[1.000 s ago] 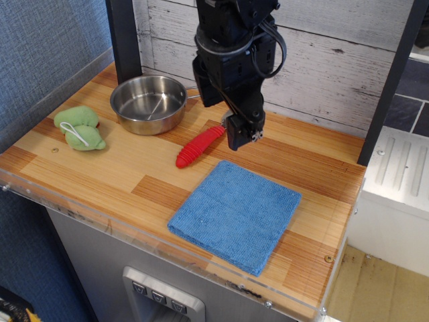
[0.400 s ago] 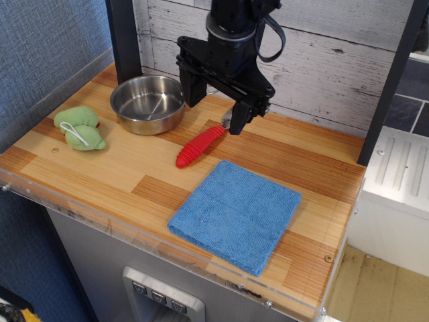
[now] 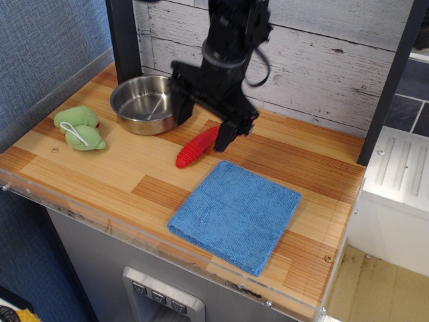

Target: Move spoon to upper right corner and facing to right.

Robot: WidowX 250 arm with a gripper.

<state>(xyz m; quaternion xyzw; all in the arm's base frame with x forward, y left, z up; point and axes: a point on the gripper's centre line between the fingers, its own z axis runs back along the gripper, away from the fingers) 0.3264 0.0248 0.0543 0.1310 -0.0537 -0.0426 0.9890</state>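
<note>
The spoon lies in the middle of the wooden table. Its ribbed red handle (image 3: 196,147) points toward the front left, and its metal bowl is hidden behind the gripper. My black gripper (image 3: 202,122) is low over the bowl end of the spoon with its jaws spread wide. One finger (image 3: 179,104) stands by the pan and the other finger (image 3: 224,136) just right of the handle. It holds nothing. The upper right corner (image 3: 345,161) of the striped tabletop is bare, well to the right of the gripper.
A steel pan (image 3: 143,104) stands at the back left, touching or very near one of the gripper's fingers. A green soft toy (image 3: 80,127) lies at the left. A blue cloth (image 3: 234,213) lies at the front centre-right. Dark posts (image 3: 391,77) stand at the back corners before a plank wall.
The gripper has turned and shifted down and left, from beside the spoon's bowl end to straddling it. The spoon, the pan and the cloth have not moved.
</note>
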